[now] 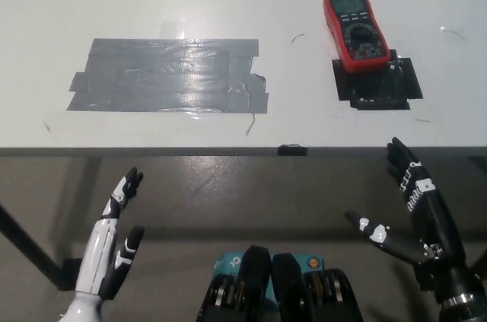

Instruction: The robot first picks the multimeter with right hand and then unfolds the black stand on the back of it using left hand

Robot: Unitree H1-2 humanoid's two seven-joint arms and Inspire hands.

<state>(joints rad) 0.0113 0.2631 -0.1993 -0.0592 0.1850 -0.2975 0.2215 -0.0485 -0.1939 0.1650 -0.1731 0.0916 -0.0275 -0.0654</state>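
The red multimeter point(355, 30) lies face up on the white table point(228, 2) at the back right, its near end over a black patch point(377, 84). My black right hand point(415, 212) hangs open below the table's front edge, well short of the meter and holding nothing. At the lower left my white left hand point(112, 250) is open too, fingers pointing up, also off the table. The stand on the meter's back is hidden.
A wide patch of grey tape point(167, 75) covers the table's middle left. The table's front edge point(228, 151) runs across the picture, with a small black clip point(292, 150) on it. A dark table leg point(30, 250) slants at the lower left.
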